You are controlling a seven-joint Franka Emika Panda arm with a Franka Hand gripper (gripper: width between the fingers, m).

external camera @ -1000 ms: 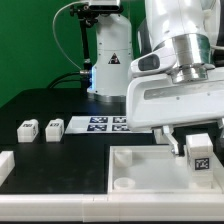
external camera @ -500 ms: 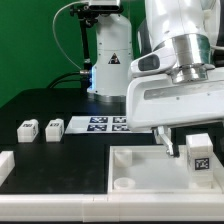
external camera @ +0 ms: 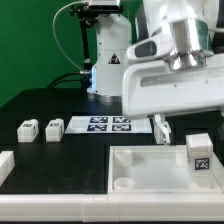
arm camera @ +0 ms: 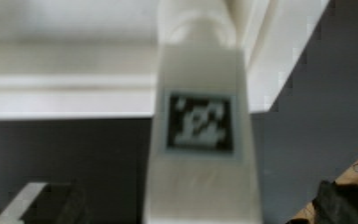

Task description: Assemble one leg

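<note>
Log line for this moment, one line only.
gripper: open, straddling leg, no contact | leg: upright at corner of tray, exterior view's right

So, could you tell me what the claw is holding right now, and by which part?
Nothing: the claw is open, and the leg stands free in the tray.

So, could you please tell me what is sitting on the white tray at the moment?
One leg stands upright at the near corner of the tray on the exterior view's right, tag facing the camera. Whether its foot sits in a socket is hidden.
</note>
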